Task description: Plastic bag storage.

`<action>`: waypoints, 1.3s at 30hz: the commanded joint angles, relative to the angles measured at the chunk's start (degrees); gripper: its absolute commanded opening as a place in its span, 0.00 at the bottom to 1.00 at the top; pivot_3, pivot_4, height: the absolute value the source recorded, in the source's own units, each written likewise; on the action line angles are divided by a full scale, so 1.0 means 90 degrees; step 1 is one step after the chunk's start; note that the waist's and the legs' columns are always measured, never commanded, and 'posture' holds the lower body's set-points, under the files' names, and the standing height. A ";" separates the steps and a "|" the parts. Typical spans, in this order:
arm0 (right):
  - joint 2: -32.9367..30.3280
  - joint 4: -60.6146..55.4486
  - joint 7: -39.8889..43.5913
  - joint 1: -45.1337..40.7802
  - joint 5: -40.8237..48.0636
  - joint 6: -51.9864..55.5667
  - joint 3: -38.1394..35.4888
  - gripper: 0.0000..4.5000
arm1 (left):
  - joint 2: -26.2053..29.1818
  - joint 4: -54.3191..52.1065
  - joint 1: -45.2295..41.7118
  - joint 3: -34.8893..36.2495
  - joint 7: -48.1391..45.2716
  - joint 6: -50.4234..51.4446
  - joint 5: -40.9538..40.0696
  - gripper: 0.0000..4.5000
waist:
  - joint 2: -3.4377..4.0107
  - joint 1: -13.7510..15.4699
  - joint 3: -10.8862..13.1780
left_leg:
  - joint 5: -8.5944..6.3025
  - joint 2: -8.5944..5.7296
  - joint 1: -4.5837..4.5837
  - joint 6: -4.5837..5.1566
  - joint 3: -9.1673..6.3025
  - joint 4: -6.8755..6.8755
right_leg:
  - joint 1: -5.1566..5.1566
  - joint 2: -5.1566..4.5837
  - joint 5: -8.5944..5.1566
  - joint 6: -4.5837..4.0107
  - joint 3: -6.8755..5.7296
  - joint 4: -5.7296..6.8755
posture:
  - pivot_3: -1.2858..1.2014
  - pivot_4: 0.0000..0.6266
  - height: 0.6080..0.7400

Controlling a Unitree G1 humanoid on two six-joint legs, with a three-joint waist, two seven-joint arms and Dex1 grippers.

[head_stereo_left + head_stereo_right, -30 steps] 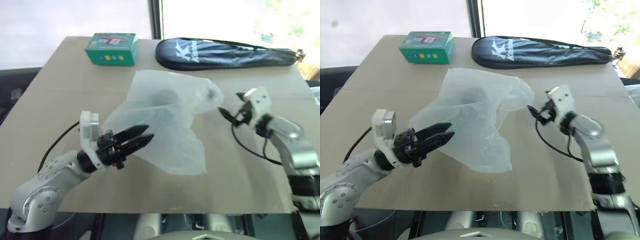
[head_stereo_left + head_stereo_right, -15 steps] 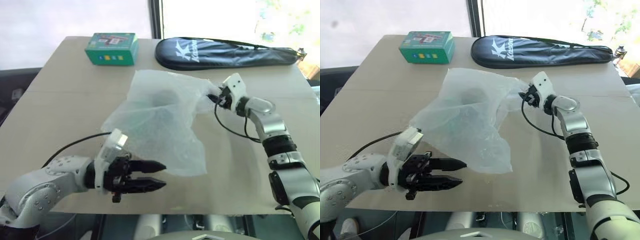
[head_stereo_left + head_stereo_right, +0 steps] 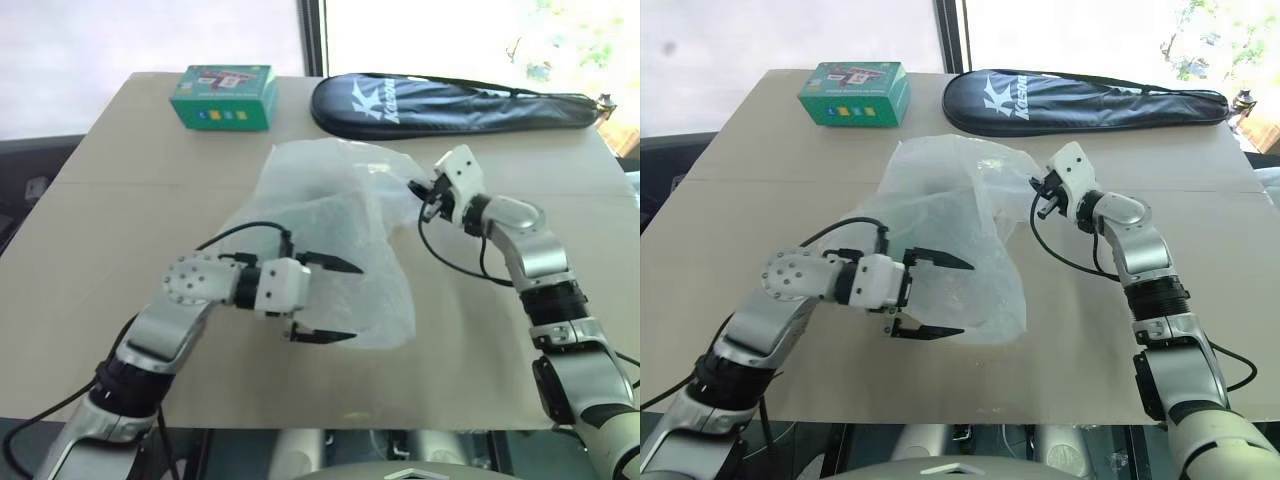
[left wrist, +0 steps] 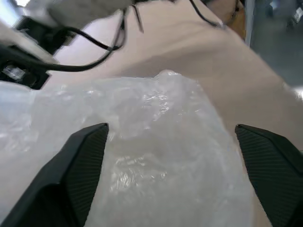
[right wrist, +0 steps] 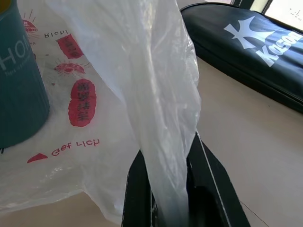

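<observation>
- The plastic bag (image 3: 330, 240) lies crumpled and puffed up at the middle of the tan table (image 3: 100, 250), translucent white with red print showing through the film.
- The right gripper (image 3: 1044, 192), at the bag's 3 o'clock edge, is pinched closed on a gathered fold of the bag's film; the right wrist view shows the fold running down between its two black fingers (image 5: 139, 189).
- The left gripper (image 3: 325, 300) is at the bag's 6 o'clock corner, fingers spread wide, one over the film and one at its near edge, holding nothing.
- A teal mug (image 5: 19, 85) stands by the bag's printed film.
- A black zipped racket case (image 3: 450, 105) lies at 1 o'clock from the bag, a green box (image 3: 224, 97) at 11 o'clock, both close to its far edge.
</observation>
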 commanded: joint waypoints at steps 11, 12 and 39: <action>0.0050 -0.0482 -0.0191 -0.0097 -0.0063 0.0210 -0.0083 0.00 | -0.1124 0.2099 -0.1575 -0.1452 0.0427 -0.1396 0.2404 0.88 | 0.0000 0.0002 0.0000 | -0.0006 0.0002 -0.0006 0.0011 0.0008 0.0009 | -0.0007 0.0022 0.0001 0.0001 0.0007 0.0005 | 0.52 0.24 1.00; 0.0053 -0.0513 -0.0202 -0.0084 -0.0062 0.0233 -0.0088 0.00 | -0.1156 0.2113 -0.1550 -0.1487 0.0406 -0.1409 0.2395 0.83 | 0.0000 -0.0003 0.0000 | -0.0006 0.0003 -0.0006 0.0011 0.0007 0.0009 | -0.0007 0.0020 0.0001 0.0001 0.0007 0.0005 | 0.52 0.24 1.00; 0.0436 -0.1381 -0.2167 -0.2761 0.4950 0.4750 -0.3659 0.00 | -0.1288 0.1457 -0.3188 0.5181 0.6609 0.4129 -0.8387 0.01 | -0.0005 0.0080 0.0003 | -0.0005 -0.0009 -0.0037 0.0010 -0.0063 0.0051 | 0.0009 -0.0018 0.0002 0.0002 -0.0049 0.0019 | 0.52 0.24 1.00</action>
